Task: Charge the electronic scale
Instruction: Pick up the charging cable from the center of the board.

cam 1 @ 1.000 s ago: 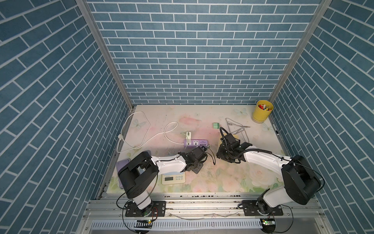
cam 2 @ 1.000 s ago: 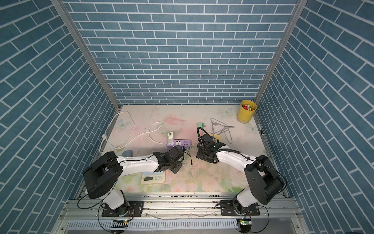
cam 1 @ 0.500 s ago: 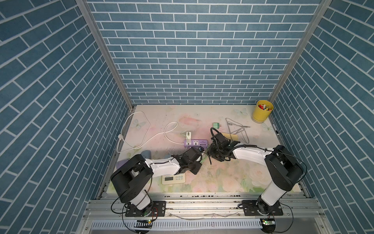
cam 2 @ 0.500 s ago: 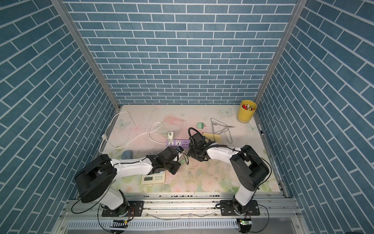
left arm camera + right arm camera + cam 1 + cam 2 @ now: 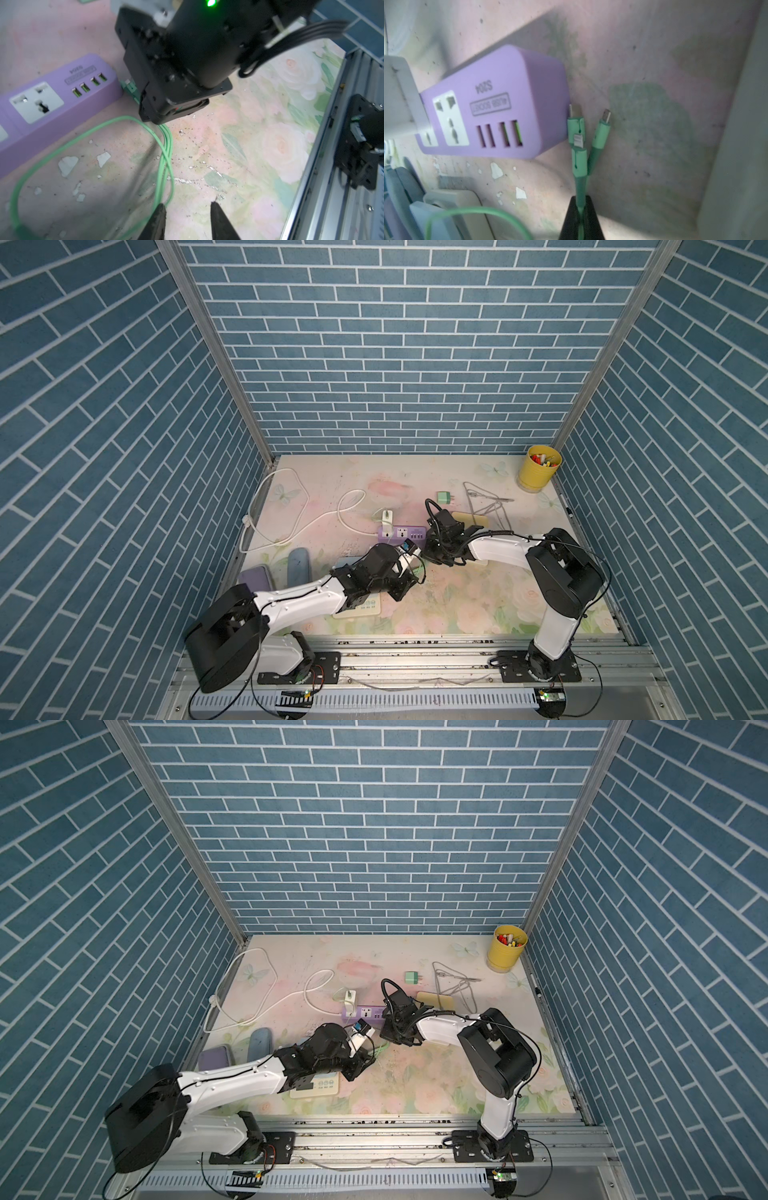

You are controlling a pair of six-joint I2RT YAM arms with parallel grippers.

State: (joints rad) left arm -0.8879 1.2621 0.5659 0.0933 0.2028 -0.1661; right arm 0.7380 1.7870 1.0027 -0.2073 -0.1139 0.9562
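Well, we start with the big flowery table [image 5: 457, 605]. We count two arms on it: the left arm [image 5: 299, 608] and the right arm [image 5: 503, 551]. We think the job has only just begun.

We see one scale [image 5: 365, 606], a flat cream thing with buttons. It sits at about seven o'clock from the table's middle, half hidden under the left arm. Nothing we can see is plugged into it.

One purple power strip [image 5: 401, 533] lies near the middle, at about ten o'clock. One yellow cup [image 5: 538, 472] stands far off at two o'clock.

One green cable [image 5: 83, 137] loops on the table. The right gripper [image 5: 580, 202] pinches it tight, just behind its little plugs. The left gripper [image 5: 187, 204] has its fingers apart with nothing between them, and the cable runs just beside one finger.

We count three little plugs [image 5: 579, 143], just beside the strip's three o'clock end. We count four thin slots [image 5: 500, 133] on the strip, all empty.

We think two things are left to do. One little plug goes into the scale, and the cable's other end goes into a slot.
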